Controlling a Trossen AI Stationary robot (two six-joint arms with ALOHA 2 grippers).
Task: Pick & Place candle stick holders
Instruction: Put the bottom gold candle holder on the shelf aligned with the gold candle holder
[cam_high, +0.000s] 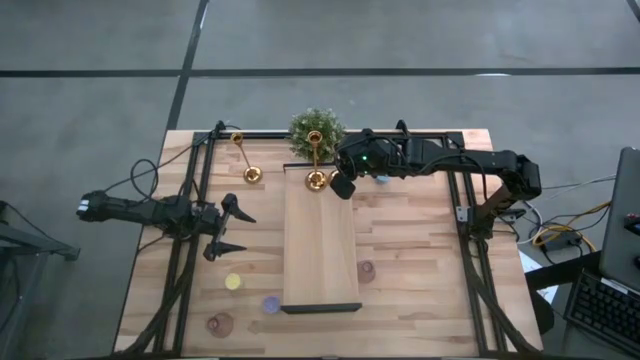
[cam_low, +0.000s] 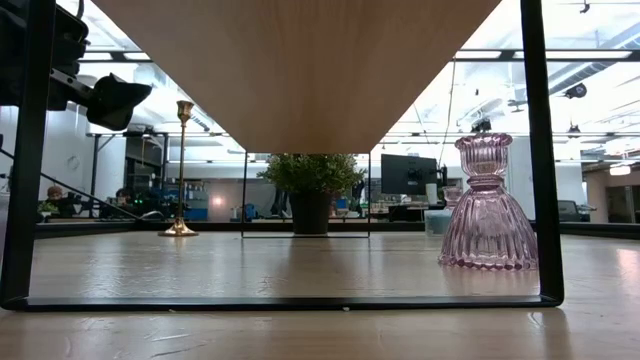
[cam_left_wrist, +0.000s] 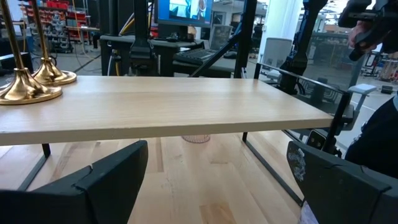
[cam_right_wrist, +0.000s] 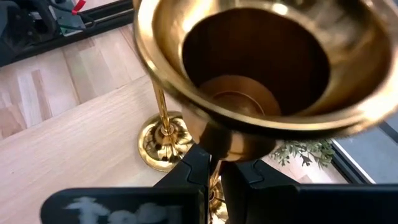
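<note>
Gleaming gold holder (cam_right_wrist: 261, 68), slim stem, in rt fingers (cam_right_wrist: 214, 171).

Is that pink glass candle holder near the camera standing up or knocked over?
Upright. In the low view the pink glass holder stands on its wide base on the table, its cup at the top.

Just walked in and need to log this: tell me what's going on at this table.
The right gripper is shut on the stem of a gold candle stick holder, standing it at the far end of the raised wooden shelf. A second gold holder stands on the table beside it. The left gripper waits open at the shelf's left side.
</note>
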